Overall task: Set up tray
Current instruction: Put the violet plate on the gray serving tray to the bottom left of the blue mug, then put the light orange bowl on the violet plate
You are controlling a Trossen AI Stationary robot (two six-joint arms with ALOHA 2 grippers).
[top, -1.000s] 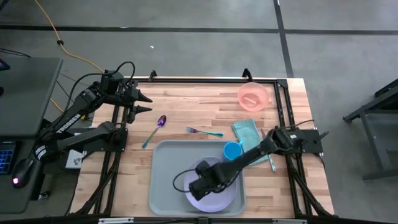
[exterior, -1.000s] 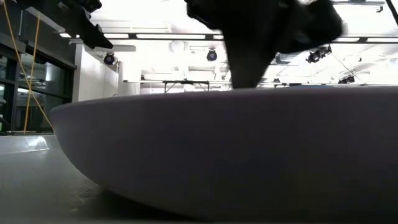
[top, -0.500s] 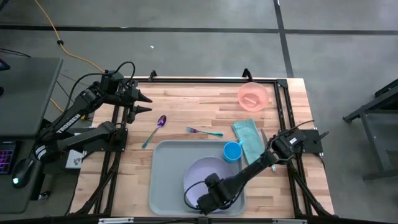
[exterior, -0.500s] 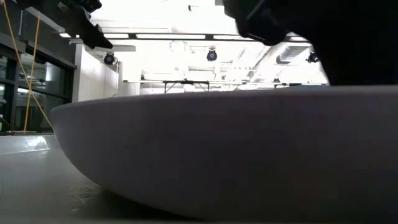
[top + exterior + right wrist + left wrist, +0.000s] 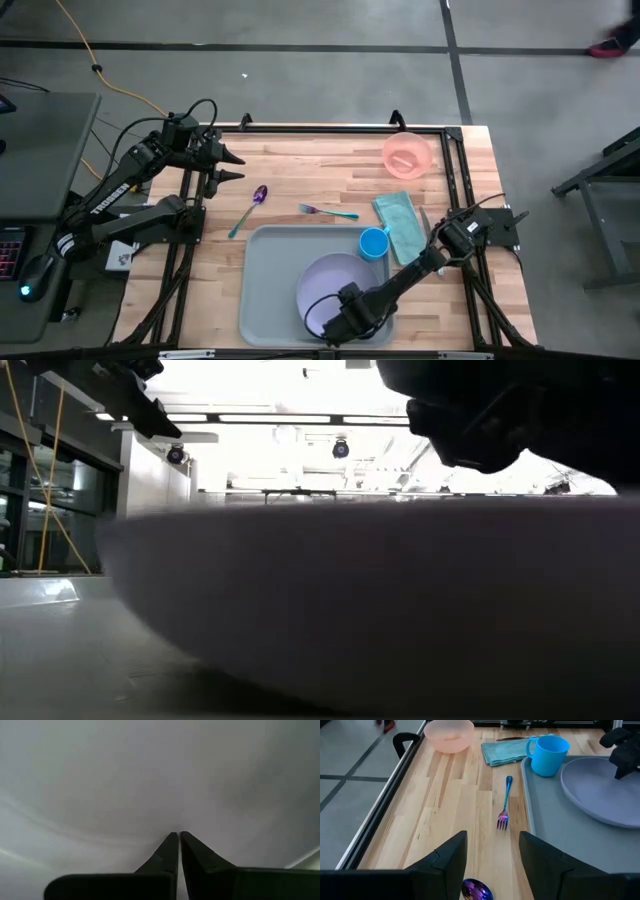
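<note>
Tray (image 5: pixel 270 290), grey-blue, lay on the near middle of the wooden desk (image 5: pixel 320 175), already carrying a lilac plate (image 5: pixel 335 280) toward its near right and a blue cup (image 5: pixel 374 242) at its far right corner. Fork (image 5: pixel 328 211) and spoon (image 5: pixel 250 205) lay on bare wood just beyond the tray's far edge; teal cloth (image 5: pixel 397 218) lay just right of the cup, pink bowl (image 5: pixel 406 154) well apart at the far right.

Right tool (image 5: pixel 340 325), fingers closed flat together with nothing between them, was poised low over the plate's near rim; whether touching the rim could not be told.

Left tool (image 5: pixel 490 855), fingers parted and empty, was parked at the far left corner of the desk, aimed along the wood toward the fork.

Step in hand, as judged: final seating or nudging of the plate on the tray. Next move, probably: lift clear of the plate, then fetch cutlery, calling for parted fingers and a low, flat approach to thin items lying on wood.
</note>
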